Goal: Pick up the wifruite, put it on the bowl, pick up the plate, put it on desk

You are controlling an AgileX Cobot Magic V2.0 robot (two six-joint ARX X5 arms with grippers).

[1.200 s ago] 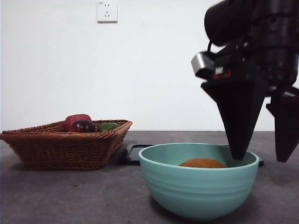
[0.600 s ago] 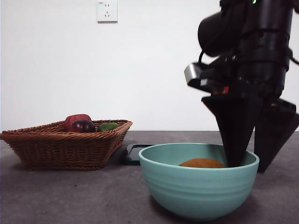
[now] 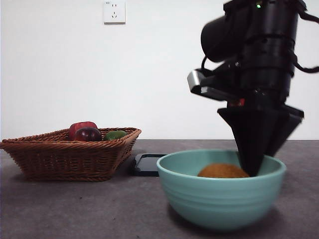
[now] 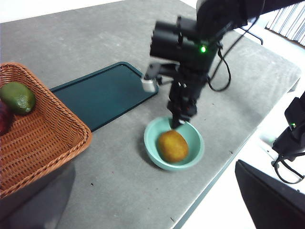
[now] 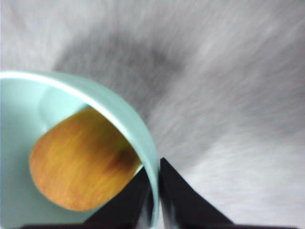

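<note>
The orange-yellow wifruite (image 3: 223,171) lies inside the mint-green bowl (image 3: 219,199) on the dark desk (image 3: 75,209). My right gripper (image 3: 251,167) comes down from above and is shut on the bowl's far right rim. In the right wrist view its jaws pinch the rim (image 5: 128,119) with the wifruite (image 5: 81,167) just inside. The left wrist view shows the bowl (image 4: 195,152), the wifruite (image 4: 172,145) and the right gripper (image 4: 177,121) from high up. My left gripper (image 4: 153,164) hangs high above the desk, open and empty. The dark flat plate (image 3: 147,164) lies behind the bowl.
A brown wicker basket (image 3: 70,154) stands at the left with a dark red fruit (image 3: 87,133) and a green fruit (image 3: 115,135). The plate (image 4: 102,93) lies between basket (image 4: 33,138) and bowl. The desk's edge (image 4: 224,167) runs close by the bowl.
The right gripper has turned and closed on the bowl's rim. The bowl, with the wifruite in it, has shifted a little to the right.
</note>
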